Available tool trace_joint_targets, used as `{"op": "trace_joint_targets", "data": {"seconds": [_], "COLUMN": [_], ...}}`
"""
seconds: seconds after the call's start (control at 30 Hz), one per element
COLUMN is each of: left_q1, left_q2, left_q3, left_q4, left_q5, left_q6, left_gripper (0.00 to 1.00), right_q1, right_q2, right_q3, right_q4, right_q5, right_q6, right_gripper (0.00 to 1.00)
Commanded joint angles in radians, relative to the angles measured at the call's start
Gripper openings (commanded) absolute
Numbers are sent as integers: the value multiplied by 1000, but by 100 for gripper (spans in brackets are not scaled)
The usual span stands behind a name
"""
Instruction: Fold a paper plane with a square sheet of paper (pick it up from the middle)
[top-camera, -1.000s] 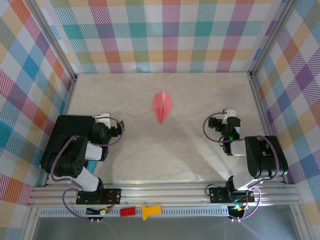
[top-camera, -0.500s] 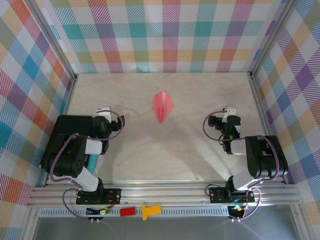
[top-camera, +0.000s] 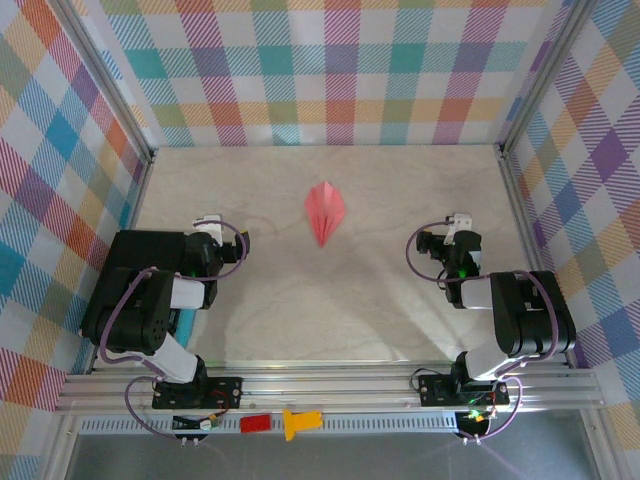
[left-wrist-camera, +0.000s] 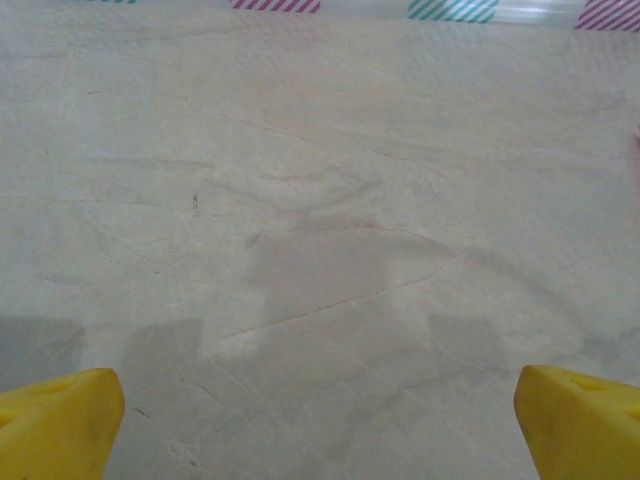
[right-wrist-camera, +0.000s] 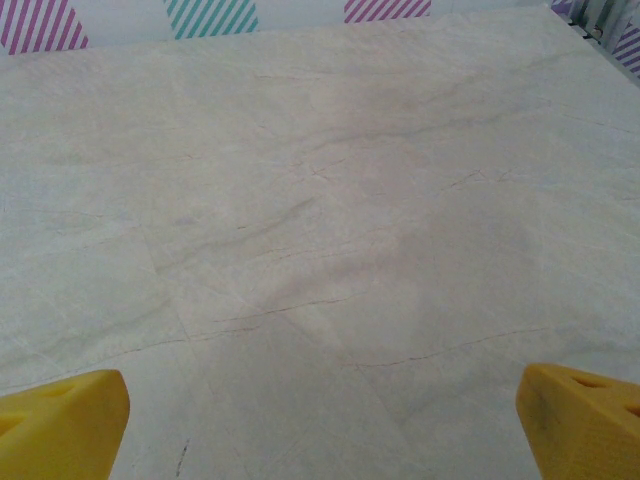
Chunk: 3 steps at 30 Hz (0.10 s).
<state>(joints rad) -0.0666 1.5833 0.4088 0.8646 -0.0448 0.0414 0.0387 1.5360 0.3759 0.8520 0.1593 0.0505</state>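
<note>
Salmon-pink paper plane (top-camera: 325, 212): thin folded paper, a narrow pointed leaf shape with a centre crease, lying flat on the pale, matt, marble-veined tabletop (top-camera: 330, 310). It rests mid-table between the two arms, well apart from both sets of jaws. The left jaws stand wide apart, their yellow wedge-shaped fingertips (left-wrist-camera: 60, 425) above bare tabletop. The right jaws are likewise spread, with matching yellow fingertips (right-wrist-camera: 60, 420).
</note>
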Motion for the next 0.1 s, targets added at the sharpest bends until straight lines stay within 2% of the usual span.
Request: {"op": "trace_joint_targets", "data": {"seconds": [0.0, 0.07], "left_q1": [13, 12], "left_q2": [7, 6], "left_q3": [9, 5], "left_q4": [-1, 4], "left_q5": [8, 18], "left_q6": [-4, -1], "left_gripper": [100, 100], "right_q1": [-4, -4], "right_q2": [3, 0], "right_q3": [18, 10], "right_q4": [15, 26], "right_q5": [-9, -15], "right_q6": [-8, -11], "right_gripper": [99, 99]}}
